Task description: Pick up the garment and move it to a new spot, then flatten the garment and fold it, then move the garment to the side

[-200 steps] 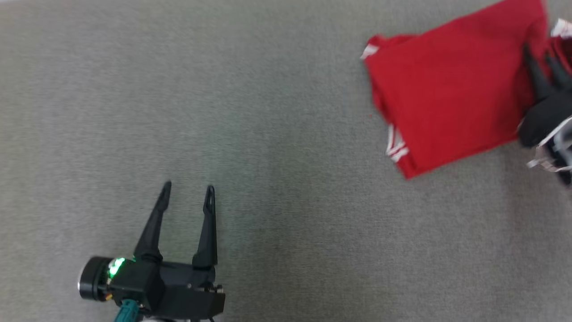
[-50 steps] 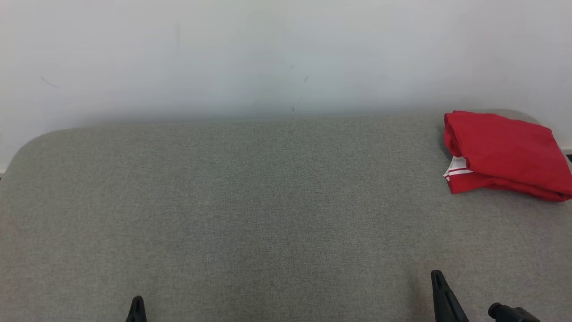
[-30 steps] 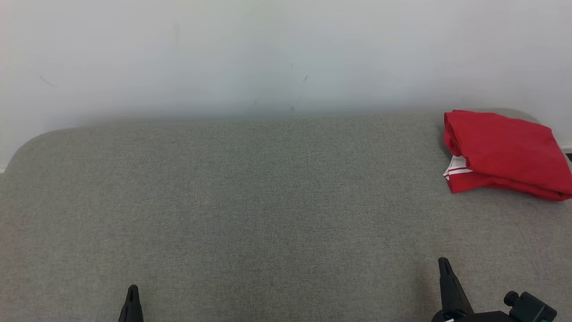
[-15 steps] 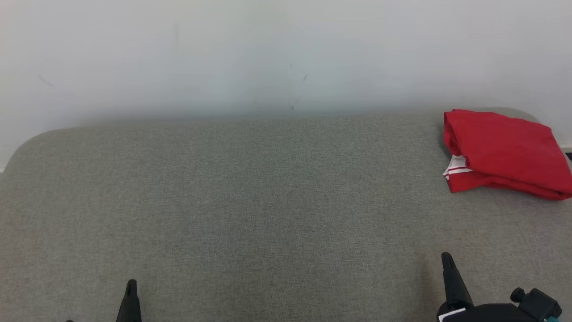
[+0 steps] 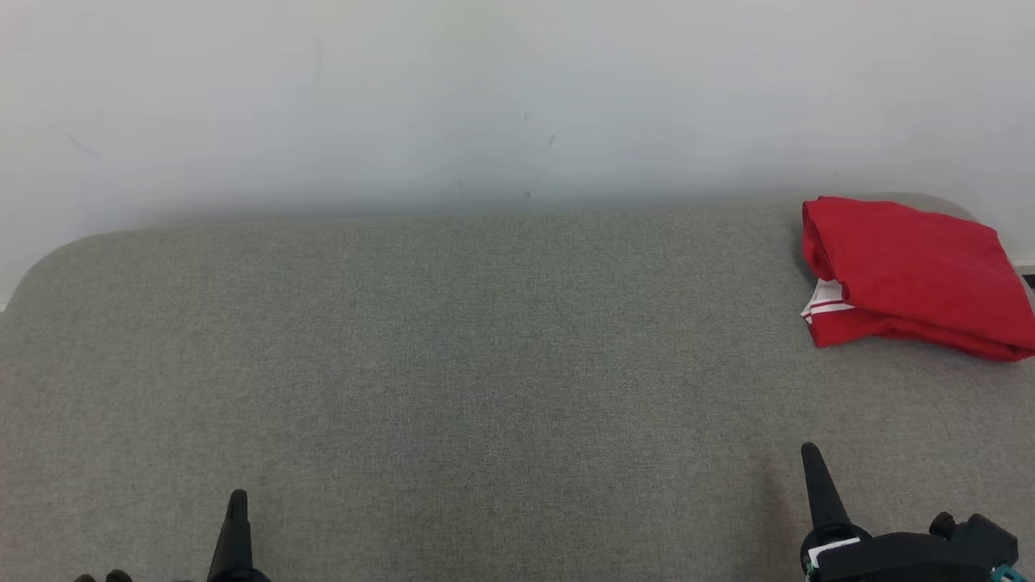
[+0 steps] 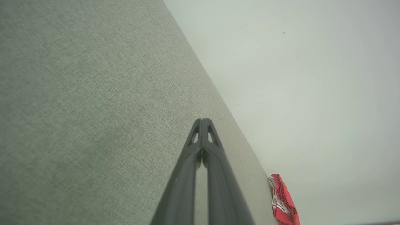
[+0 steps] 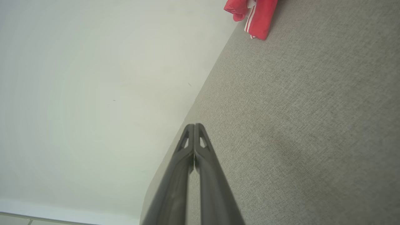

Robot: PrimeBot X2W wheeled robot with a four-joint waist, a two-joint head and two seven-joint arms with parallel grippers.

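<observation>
Over grey surface (image 5: 485, 364), fingers (image 6: 184, 175) together, empty.

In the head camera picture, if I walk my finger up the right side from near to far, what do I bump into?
right gripper → folded red garment → white wall

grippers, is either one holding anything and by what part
Nothing is held. The left gripper and right gripper are both shut with nothing between their fingers; the folded red garment lies apart from them on the grey surface.
</observation>
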